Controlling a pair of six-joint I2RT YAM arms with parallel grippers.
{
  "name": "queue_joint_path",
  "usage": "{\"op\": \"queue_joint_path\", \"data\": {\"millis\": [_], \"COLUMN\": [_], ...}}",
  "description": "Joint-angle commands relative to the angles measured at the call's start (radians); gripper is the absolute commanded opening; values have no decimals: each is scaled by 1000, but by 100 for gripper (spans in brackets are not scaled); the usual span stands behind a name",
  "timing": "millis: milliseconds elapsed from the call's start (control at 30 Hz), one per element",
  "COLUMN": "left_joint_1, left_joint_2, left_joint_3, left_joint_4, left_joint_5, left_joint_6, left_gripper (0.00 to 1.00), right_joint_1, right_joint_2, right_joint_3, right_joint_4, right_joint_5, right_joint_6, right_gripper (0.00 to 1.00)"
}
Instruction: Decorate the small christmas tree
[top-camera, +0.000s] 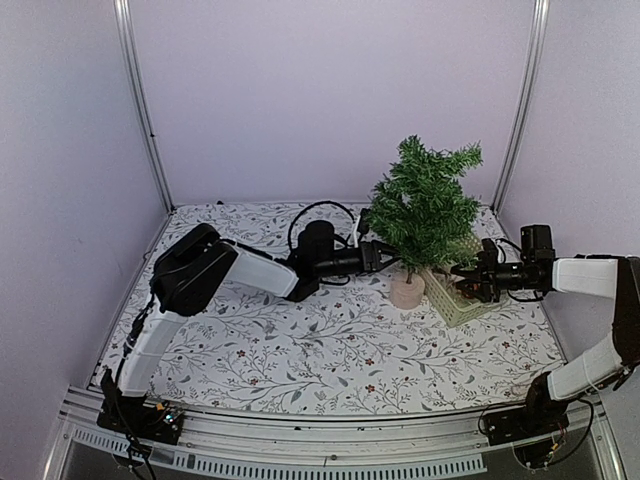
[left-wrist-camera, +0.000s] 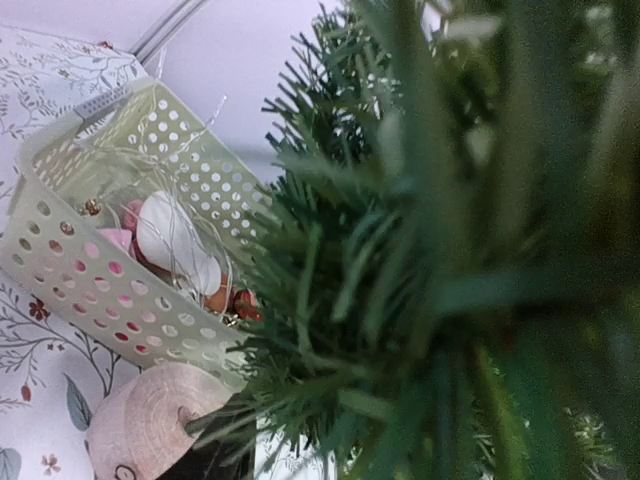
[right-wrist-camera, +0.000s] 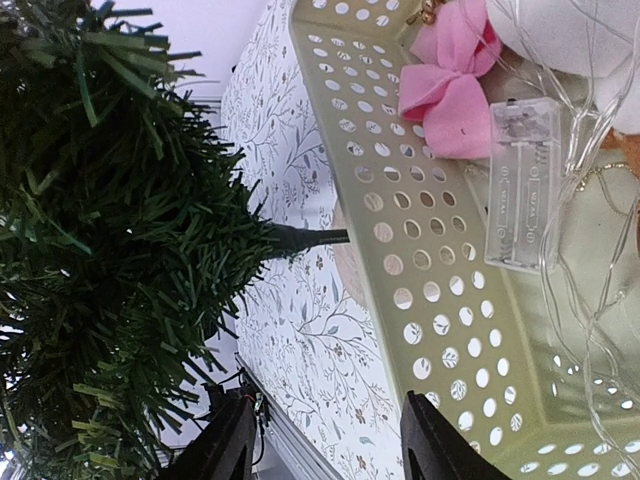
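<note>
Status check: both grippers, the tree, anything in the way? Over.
Left gripper in lower branches of the small christmas tree, jaws unclear. Right gripper partly closed at the basket. Tree upright, no ornaments seen. Branches crowd the left wrist view.

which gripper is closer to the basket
right. the right gripper is at the basket rim; the left gripper is across the tree, in its branches

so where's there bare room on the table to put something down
Widest bare cloth: the near strip between the arm bases and the small christmas tree. Also the far left corner behind the left arm. Crowded at far right: tree, basket, left gripper and right gripper bunch together.
</note>
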Motion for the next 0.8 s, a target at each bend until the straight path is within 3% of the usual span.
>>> {"op": "queue_joint_path", "data": {"millis": [0,233,367,600,767], "left_joint_1": [-6,-7,-7,-1,36], "left_joint_2": [-57,-26,-21,-71,-158], "left_joint_3": [-15,58,60,20,-92], "left_joint_4": [88,25,33,46,73], "left_joint_5": [-87,-155,-172,-184,-205], "left_joint_6": [-7,12,16,55,63], "left_gripper": [44,43,31,0,0], "right_joint_1": [6,5,5,7,12], "right_joint_2": [-4,13,21,17,5], "right_joint_3": [27,48,60,78,74], "right_joint_4": [-54,-83,-99,-98,-55], "right_joint_5": [8,10,11,-6,-26], "right_joint_6": [-45,-74,-90,-117,-106], "right_gripper": [52,52,52,53,53]}}
